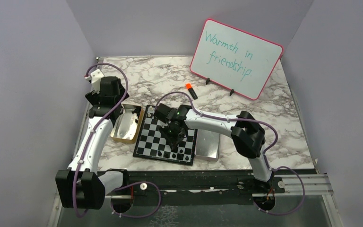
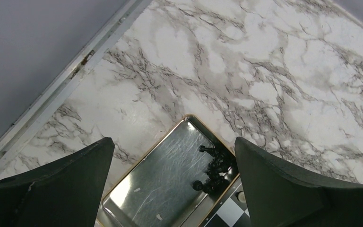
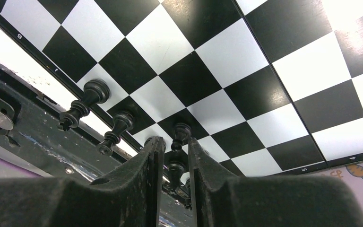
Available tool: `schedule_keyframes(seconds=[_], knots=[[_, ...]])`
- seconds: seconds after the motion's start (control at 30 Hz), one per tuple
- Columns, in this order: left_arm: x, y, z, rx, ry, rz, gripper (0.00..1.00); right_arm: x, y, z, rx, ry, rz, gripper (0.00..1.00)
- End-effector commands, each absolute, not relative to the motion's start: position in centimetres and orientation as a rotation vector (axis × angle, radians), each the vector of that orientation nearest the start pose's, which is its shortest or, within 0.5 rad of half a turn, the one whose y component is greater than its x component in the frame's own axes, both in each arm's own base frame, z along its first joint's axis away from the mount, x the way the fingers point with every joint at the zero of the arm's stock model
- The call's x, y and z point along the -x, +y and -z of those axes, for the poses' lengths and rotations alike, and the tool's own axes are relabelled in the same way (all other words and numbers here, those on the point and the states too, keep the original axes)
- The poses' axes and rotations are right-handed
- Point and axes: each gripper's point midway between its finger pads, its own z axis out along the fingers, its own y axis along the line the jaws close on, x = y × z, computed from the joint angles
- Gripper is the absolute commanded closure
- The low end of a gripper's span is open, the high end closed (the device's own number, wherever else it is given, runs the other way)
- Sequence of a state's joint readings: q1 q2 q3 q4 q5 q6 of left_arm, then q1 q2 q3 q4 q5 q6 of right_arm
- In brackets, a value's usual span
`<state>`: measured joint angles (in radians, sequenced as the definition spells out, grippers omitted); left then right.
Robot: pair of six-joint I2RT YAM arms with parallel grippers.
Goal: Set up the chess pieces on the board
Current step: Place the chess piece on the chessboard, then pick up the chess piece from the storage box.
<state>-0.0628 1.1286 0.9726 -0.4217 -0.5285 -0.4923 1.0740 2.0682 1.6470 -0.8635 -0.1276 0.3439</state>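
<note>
Chess pieces (image 3: 82, 106) along the board (image 3: 208, 66) edge, right tool (image 3: 176, 142) narrow around one, grip unclear, left tool (image 2: 172, 142) wide over gold tray (image 2: 160, 175)

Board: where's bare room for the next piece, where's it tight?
Free: nearly all of the black-and-white checkered chessboard, the visible squares beyond the near edge row. Crowded: that edge row, where small black chess pieces stand side by side and the right gripper straddles one.

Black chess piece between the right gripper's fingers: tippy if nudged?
Probably light and stiff: the black piece is smaller than one board square. Tall on a small base, it may tip if the right gripper brushes it.
</note>
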Motion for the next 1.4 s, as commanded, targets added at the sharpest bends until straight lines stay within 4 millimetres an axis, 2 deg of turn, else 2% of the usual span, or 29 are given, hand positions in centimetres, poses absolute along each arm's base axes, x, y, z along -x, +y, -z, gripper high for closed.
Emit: schedule_keyframes(seconds=[0.0,0.2,0.27,0.43,0.53,0.63,0.73,0.87,1.0,1.17,1.37], knots=[[-35.2,2.7,-20.2,0.602,2.015,-0.109,0.01,-17.6,39.3,-8.3,1.055,2.71,-0.426,0.68],[-35.4,0.3,-19.3,0.466,2.064,0.019,0.01,-18.6,39.2,-11.1,0.988,2.616,-0.451,0.66],[-35.2,-0.1,-19.0,0.446,2.077,0.041,0.04,-18.9,39.0,-12.4,0.959,2.571,-0.464,0.63],[-34.7,-0.4,-17.7,0.42,2.118,0.041,0.17,-20.1,38.3,-15.5,0.87,2.432,-0.493,0.61],[-34.6,-0.2,-16.2,0.426,2.166,0.019,0.26,-20.1,37.9,-16.9,0.846,2.349,-0.543,0.6],[-34.7,0.2,-14.5,0.486,2.211,0.007,0.4,-20.2,37.3,-18.8,0.815,2.266,-0.593,0.61],[-34.9,0.1,-13.1,0.503,2.26,0.059,0.48,-20.0,36.5,-20.2,0.797,2.204,-0.618,0.61],[-34.8,-0.8,-11.7,0.498,2.31,0.117,0.55,-19.9,35.0,-20.9,0.791,2.168,-0.594,0.61],[-34.1,-1.6,-9.9,0.52,2.358,0.171,0.56,-19.7,34.1,-21.3,0.782,2.146,-0.59,0.61],[-33.6,-1.7,-7.4,0.547,2.439,0.22,0.59,-19.6,33.8,-21.6,0.779,2.119,-0.604,0.61],[-33.5,-1.2,-6.2,0.586,2.474,0.216,0.6,-19.5,34.4,-21.9,0.787,2.105,-0.632,0.61]])
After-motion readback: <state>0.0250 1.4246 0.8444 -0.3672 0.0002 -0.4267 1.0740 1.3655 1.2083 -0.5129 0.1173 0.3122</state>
